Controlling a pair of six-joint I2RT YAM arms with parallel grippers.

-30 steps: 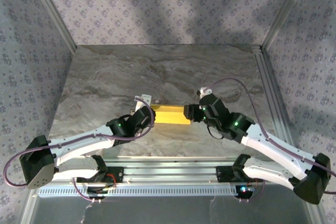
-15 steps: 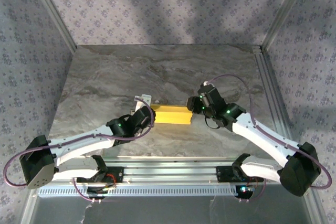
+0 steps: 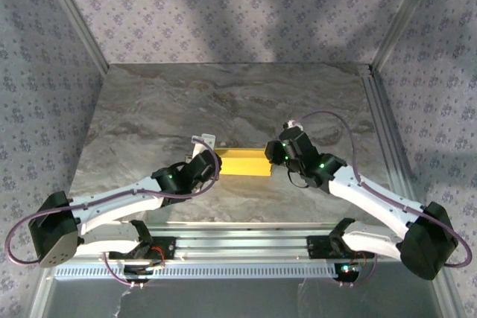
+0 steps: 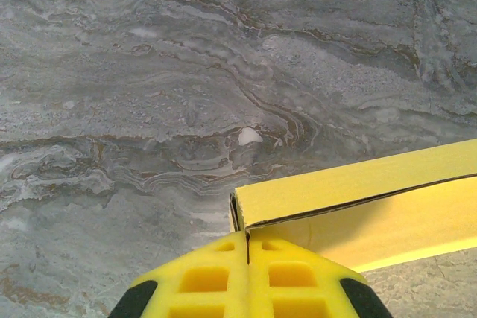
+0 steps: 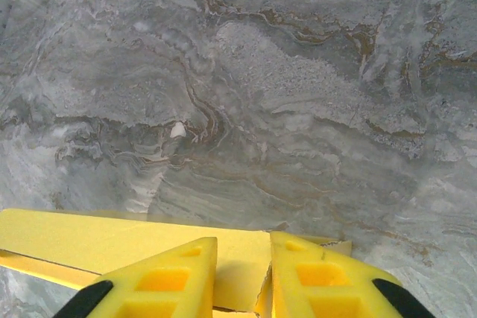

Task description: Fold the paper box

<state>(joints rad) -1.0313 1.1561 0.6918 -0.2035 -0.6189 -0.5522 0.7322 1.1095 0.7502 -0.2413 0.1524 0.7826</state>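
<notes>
The paper box (image 3: 242,161) lies folded as a long flat yellow box at the middle of the table, between the two arms. My left gripper (image 3: 215,158) is at its left end. In the left wrist view the left gripper (image 4: 247,234) is shut, and the thin end edge of the box (image 4: 358,191) runs into the seam between the pads. My right gripper (image 3: 270,153) is at the box's right end. In the right wrist view the right gripper (image 5: 243,240) has its jaws apart, straddling the corner of the box (image 5: 112,240); a ragged flap edge sits against the right finger (image 5: 320,273).
The grey marble table (image 3: 223,102) stretches away behind the box. An aluminium rail (image 3: 380,124) runs along its right edge, and patterned walls close in the back and sides. A small white speck (image 4: 250,136) marks the table just beyond the box.
The right arm has swung left and forward to the box's right end, and its jaws have narrowed over that end. The left arm and the box have stayed put.
</notes>
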